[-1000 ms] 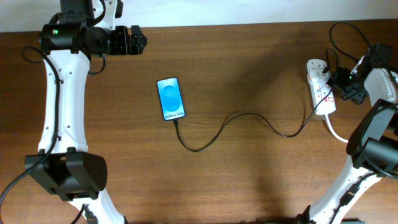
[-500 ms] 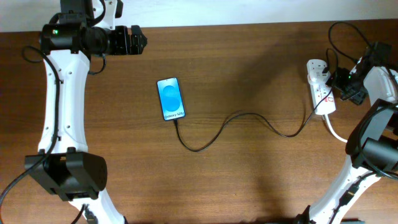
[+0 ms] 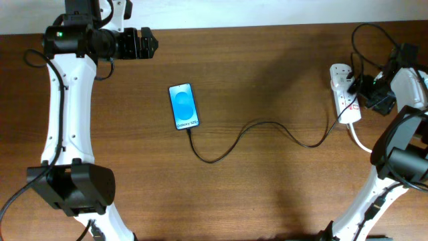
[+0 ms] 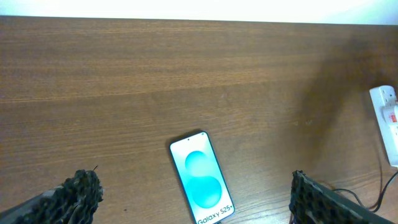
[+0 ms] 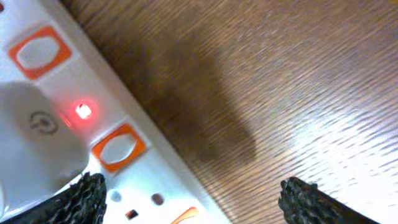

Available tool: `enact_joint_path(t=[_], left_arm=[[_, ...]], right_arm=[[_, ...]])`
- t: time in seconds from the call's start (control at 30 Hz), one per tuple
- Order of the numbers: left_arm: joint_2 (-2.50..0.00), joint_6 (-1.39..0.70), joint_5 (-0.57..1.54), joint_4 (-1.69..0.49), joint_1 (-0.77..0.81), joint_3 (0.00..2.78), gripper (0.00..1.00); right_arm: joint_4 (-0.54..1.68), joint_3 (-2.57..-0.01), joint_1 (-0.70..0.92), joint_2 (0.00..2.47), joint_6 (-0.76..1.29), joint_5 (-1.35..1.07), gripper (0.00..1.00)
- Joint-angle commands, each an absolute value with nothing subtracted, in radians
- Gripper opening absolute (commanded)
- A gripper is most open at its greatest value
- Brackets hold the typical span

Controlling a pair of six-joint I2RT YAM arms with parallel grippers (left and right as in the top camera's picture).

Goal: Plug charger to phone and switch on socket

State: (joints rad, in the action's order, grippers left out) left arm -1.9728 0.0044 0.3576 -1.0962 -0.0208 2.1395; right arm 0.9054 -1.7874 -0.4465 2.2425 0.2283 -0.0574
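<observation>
The phone (image 3: 184, 106) lies flat on the table with its blue screen lit; it also shows in the left wrist view (image 4: 202, 178). The thin black charger cable (image 3: 257, 126) runs from the phone's near end across the table to the white socket strip (image 3: 346, 95) at the right. The socket strip fills the left of the right wrist view (image 5: 68, 124), with a small red light (image 5: 83, 111) lit. My right gripper (image 5: 193, 199) is open, right beside the strip. My left gripper (image 4: 193, 199) is open and empty, above the table behind the phone.
The strip's thick white cord (image 3: 361, 142) trails toward the front right. Robot cables (image 3: 368, 40) loop at the back right. The table's back edge (image 4: 199, 20) lies beyond the phone.
My right gripper has barely moved and is still right beside the socket strip. The left arm, phone and cable have not moved.
</observation>
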Motion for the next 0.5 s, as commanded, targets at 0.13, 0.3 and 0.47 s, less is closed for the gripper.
enact_joint_path(t=[0.13,0.3,0.47], left_arm=[[-1.965,0.013,0.347,-1.094,-0.027,2.149,1.0],[-1.965,0.013,0.347,-1.094,-0.027,2.149,0.99],[-1.965,0.013,0.347,-1.094,-0.027,2.149,1.0]], right_arm=[[1.067,-1.973,-0.493,2.139,0.226,-0.077,0.93],[1.172,-2.024,-0.484,2.03,0.213,-0.078,0.93],[1.25,-2.024,-0.438,1.865,0.065,-0.218,0.94]])
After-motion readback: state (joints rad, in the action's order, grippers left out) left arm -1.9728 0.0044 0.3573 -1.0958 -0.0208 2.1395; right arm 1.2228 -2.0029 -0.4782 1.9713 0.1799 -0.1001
